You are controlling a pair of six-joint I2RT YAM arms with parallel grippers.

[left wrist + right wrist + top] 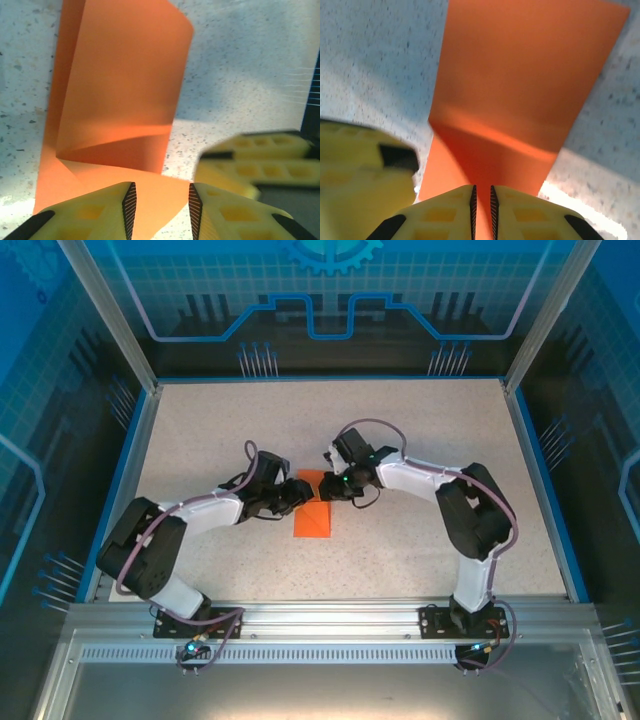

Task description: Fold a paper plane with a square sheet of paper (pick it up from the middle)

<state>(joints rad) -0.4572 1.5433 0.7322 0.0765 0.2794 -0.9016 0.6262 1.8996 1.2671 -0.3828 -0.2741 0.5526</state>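
Arms come in from both near corners of the speckled table and meet in the middle. On the left, the left arm bends low and reaches to the right. Its tip, the left claw, sits right at the left edge of the orange paper. From the camera on that wrist, its two yellow fingers are spread apart with a wide gap between them. They hold nothing. The flat part of the paper lies on the table and shows through that gap. Next comes the paper itself, in the middle of the table between the two claws. One part lies flat. Another part is bent up off it and curls over, with a dark shadow under the bend. On the right of the paper is the right claw, just beside the left one. From its own wrist camera, its fingers are almost pressed together, with just a thin slit left. Orange shows inside the slit, and a raised fold of the paper runs down to it. I cannot tell if the fingers pinch the paper or only sit close on each side of it. Behind it the right arm bends back to the right side of the table.
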